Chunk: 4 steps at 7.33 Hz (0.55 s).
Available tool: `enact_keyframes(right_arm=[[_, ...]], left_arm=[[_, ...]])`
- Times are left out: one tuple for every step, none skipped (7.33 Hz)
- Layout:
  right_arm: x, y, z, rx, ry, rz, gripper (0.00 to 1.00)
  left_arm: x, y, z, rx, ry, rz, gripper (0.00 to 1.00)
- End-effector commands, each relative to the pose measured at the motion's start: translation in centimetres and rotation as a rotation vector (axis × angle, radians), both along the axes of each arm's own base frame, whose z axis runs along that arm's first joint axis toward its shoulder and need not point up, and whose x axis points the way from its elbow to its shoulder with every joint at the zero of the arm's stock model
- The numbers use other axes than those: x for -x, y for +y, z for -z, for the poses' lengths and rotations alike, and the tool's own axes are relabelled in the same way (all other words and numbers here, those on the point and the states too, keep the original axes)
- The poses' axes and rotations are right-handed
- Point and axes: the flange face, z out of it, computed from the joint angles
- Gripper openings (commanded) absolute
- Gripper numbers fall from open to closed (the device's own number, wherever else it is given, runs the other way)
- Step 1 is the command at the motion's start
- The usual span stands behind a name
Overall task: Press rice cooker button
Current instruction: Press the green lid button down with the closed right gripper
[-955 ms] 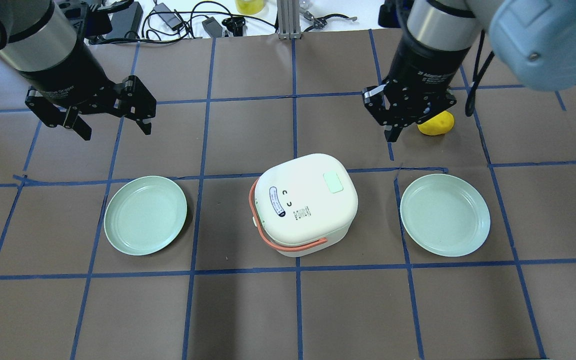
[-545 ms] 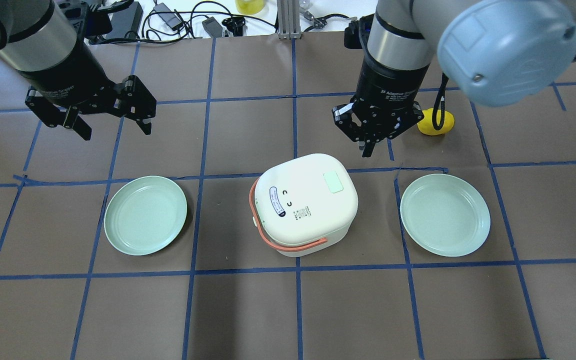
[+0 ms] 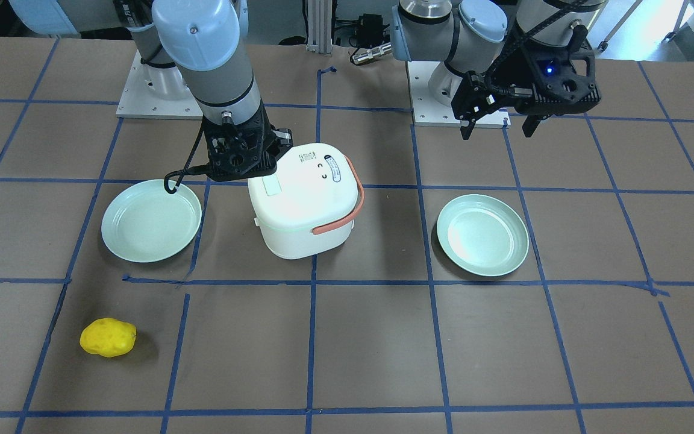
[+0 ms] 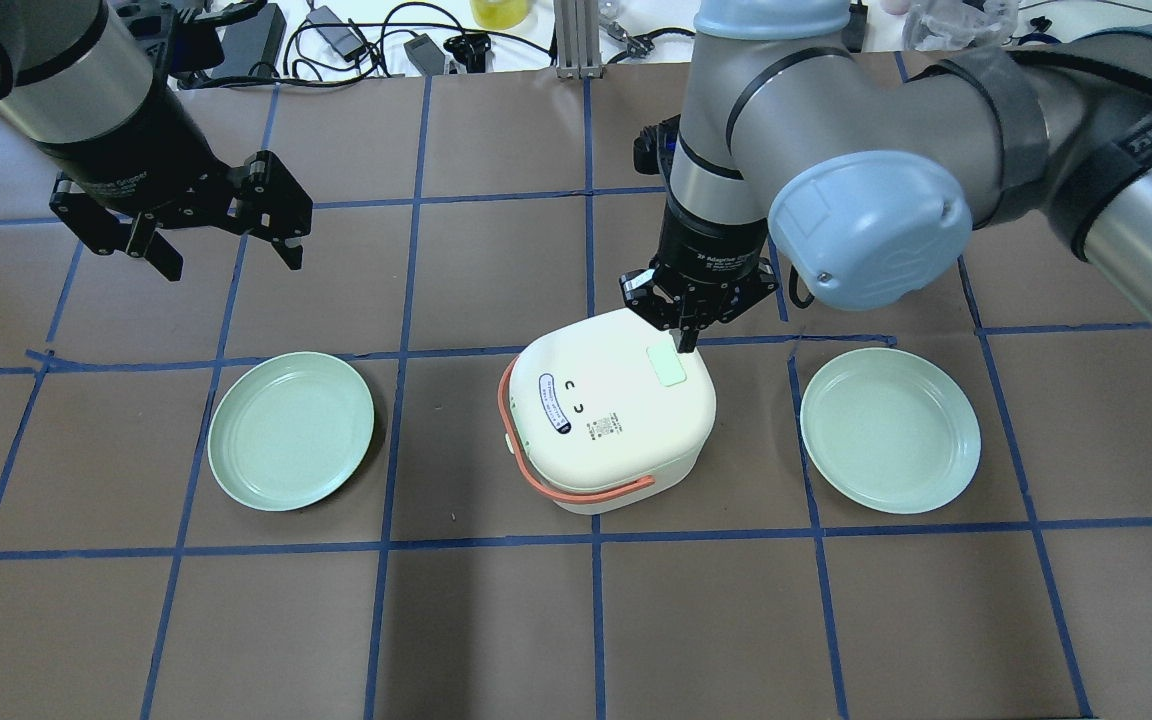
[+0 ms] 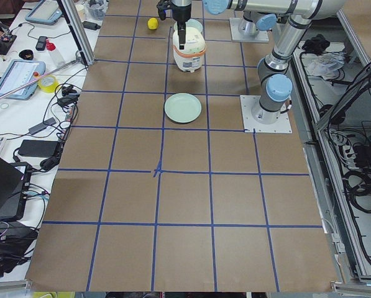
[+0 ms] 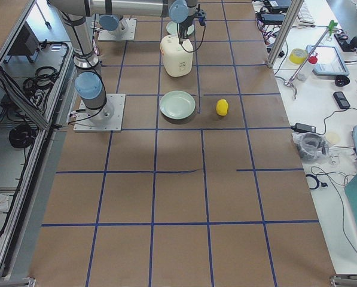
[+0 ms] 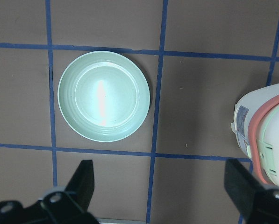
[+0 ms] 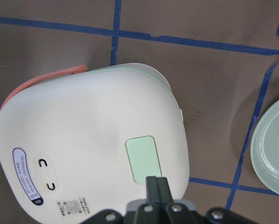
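Observation:
The white rice cooker (image 4: 611, 410) with an orange handle stands at the table's middle. Its pale green button (image 4: 667, 365) sits on the lid and also shows in the right wrist view (image 8: 144, 159) and the front view (image 3: 271, 185). My right gripper (image 4: 687, 340) is shut, fingertips together, just above the lid at the button's far edge; in the right wrist view the gripper (image 8: 156, 183) points at the button's near edge. I cannot tell whether it touches. My left gripper (image 4: 226, 255) is open and empty, high above the table's far left.
Two pale green plates lie on either side of the cooker, one left (image 4: 291, 430) and one right (image 4: 889, 430). A yellow lemon-like object (image 3: 108, 337) lies beyond the right plate, hidden by my right arm in the overhead view. Cables lie along the far edge.
My right arm has swung left and down from beside the yellow object to the cooker's lid, its shut fingertips now at the button. The left arm has not moved.

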Motion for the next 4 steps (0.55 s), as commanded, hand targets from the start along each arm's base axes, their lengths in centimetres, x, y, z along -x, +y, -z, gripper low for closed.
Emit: enact_keyframes(right_arm=[[-0.53, -0.10, 1.31, -0.011, -0.006, -0.008, 0.00], [-0.66, -0.43, 1.67, -0.008, -0.011, -0.007, 0.00], [-0.67, -0.47, 1.65, -0.005, -0.012, -0.007, 0.00], [-0.69, -0.51, 1.72, -0.005, -0.012, -0.007, 0.00]], left_arm=[[0.00, 0.00, 0.00, 0.000, 0.000, 0.000, 1.00], [0.00, 0.00, 0.00, 0.000, 0.000, 0.000, 1.00], [0.00, -0.05, 0.07, -0.002, 0.000, 0.000, 1.00], [0.00, -0.05, 0.07, -0.002, 0.000, 0.000, 1.00]])
